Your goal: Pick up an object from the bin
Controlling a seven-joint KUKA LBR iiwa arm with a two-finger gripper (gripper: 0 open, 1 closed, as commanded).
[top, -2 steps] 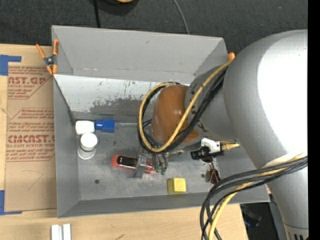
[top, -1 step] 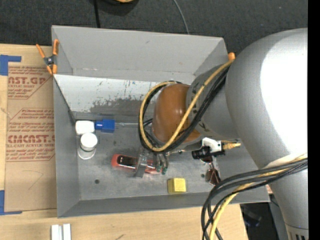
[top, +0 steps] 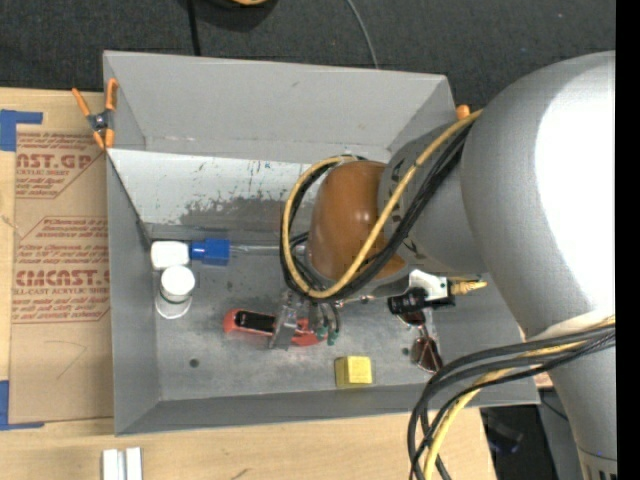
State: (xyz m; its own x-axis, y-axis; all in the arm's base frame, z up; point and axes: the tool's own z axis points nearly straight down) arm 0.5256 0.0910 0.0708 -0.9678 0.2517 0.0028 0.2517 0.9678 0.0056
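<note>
Jaws are down on the bin (top: 262, 98) floor at lower centre of the frame, under the orange wrist cover (top: 348, 218) and its yellow-black cable loop (top: 291, 236). Can't tell how far open they are or whether anything is between them: the tip is a clutter of red, green and metal. Nearest item is the flat red-and-black oblong thing (top: 248, 322), lying roughly level, with its right end right at the jaws and the rest sticking out to the left. Likely the pick target, not confirmed. Main risk: a grab on that end only, so it pivots or slips out on the lift, or gets shoved left along the floor toward the white bottle (top: 175, 290) instead of being clamped. Second: jaws closing on bare floor beside it, since it sits so low. Yellow block (top: 352, 370) is near, lower right of the jaws, and could get nudged by a sideways correction. Blue-capped white piece (top: 196, 252) is well apart, no concern.
</note>
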